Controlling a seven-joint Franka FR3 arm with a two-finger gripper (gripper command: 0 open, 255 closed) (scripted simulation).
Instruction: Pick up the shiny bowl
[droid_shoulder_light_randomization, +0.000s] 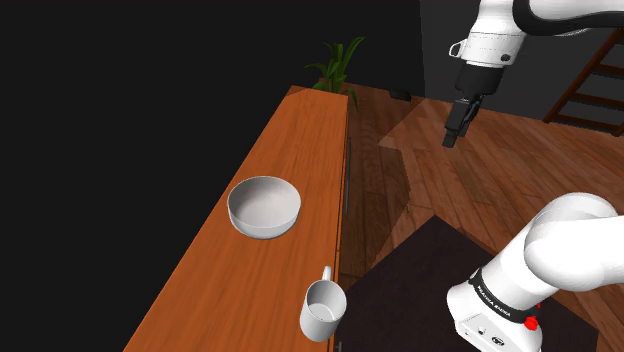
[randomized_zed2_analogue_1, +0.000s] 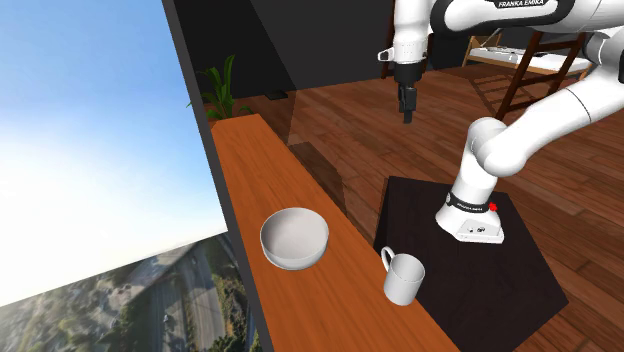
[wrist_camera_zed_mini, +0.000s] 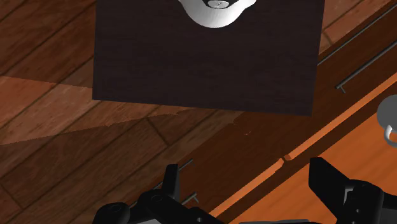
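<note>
Hanging high over the floor (droid_shoulder_light_randomization: 420, 185), the gripper (droid_shoulder_light_randomization: 451, 140) is shown released, its fingers (wrist_camera_zed_mini: 331, 181) apart with nothing between them. The pale bowl (droid_shoulder_light_randomization: 264, 207) is seen upright on the worktop (droid_shoulder_light_randomization: 300, 130), well apart from the gripper and clear of both long edges. A mug (droid_shoulder_light_randomization: 323, 309) is set by the edge nearest the stand (randomized_zed2_analogue_1: 480, 290). Bare worktop is left between bowl and plant (droid_shoulder_light_randomization: 338, 62).

Gripper (droid_shoulder_light_randomization: 451, 140) aloft, jaws apart
</note>
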